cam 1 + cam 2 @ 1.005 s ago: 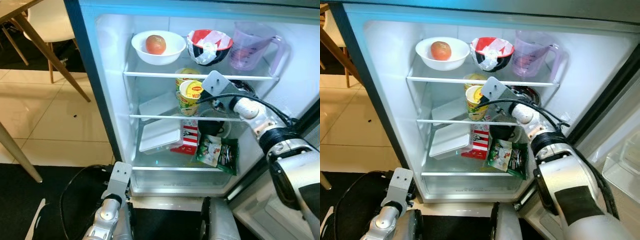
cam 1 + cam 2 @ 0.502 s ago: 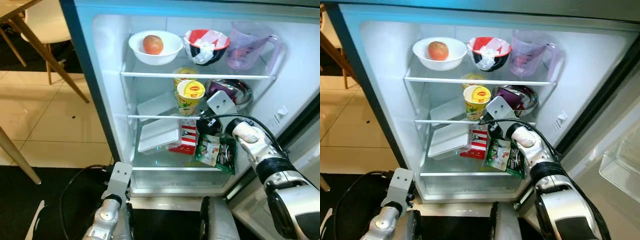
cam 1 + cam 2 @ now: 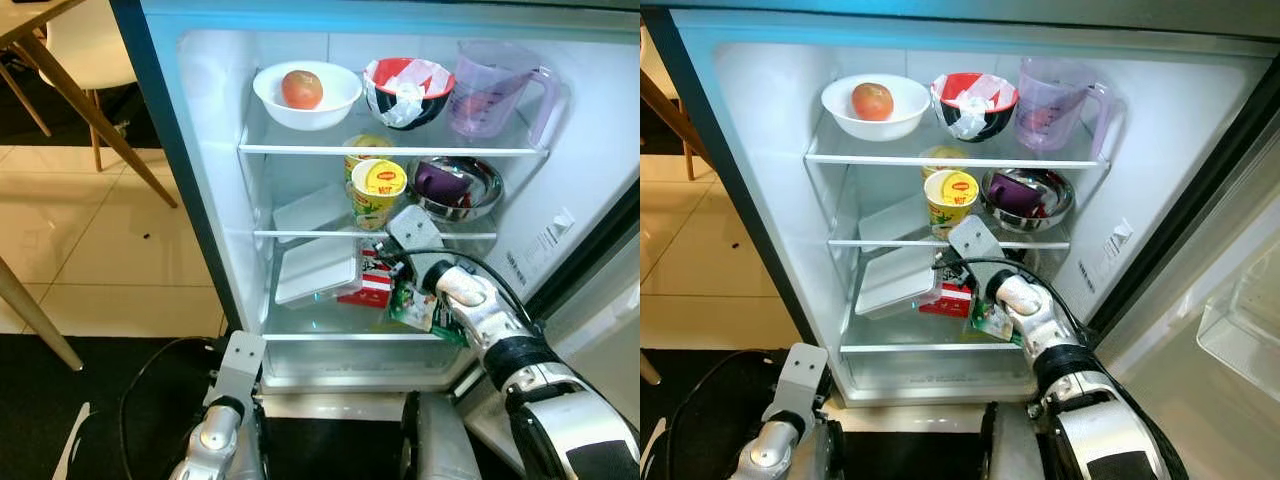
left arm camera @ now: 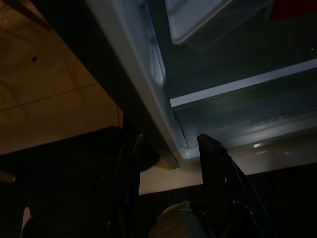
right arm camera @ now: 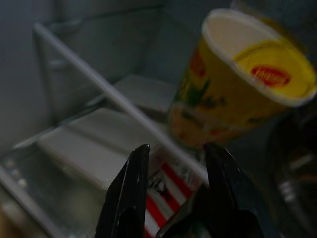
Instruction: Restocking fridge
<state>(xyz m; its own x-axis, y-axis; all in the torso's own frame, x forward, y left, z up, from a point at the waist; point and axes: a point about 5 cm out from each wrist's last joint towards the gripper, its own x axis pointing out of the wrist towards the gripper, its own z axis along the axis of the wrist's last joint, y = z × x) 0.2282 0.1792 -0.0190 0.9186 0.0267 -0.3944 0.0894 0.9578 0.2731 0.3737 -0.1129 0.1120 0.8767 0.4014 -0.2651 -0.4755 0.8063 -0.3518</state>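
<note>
The fridge [image 3: 205, 200] stands open. Its top shelf holds a white bowl [image 3: 306, 94] with a round red fruit, a red-and-black bowl [image 3: 408, 92] and a purple jug [image 3: 492, 90]. On the middle shelf are two yellow noodle cups [image 3: 378, 193], a steel bowl [image 3: 455, 185] with something purple in it, and a flat white box [image 3: 310, 210]. On the bottom shelf lie a white lidded container [image 3: 318, 270], a red-striped carton [image 3: 370, 285] and a green packet [image 3: 410, 302]. My right gripper [image 5: 176, 148] is open and empty, in front of the bottom shelf, above the carton and below the cups. My left gripper [image 4: 168, 141] hangs open by the fridge's bottom edge.
Wooden table legs [image 3: 110, 110] and a white chair [image 3: 85, 40] stand to the left on the tiled floor. A black mat with a cable [image 3: 150, 370] lies before the fridge. The open door's shelf [image 3: 1240, 330] is at the right.
My right arm has drawn back and down from the middle shelf to the front of the bottom shelf, uncovering the steel bowl. The left arm stays low.
</note>
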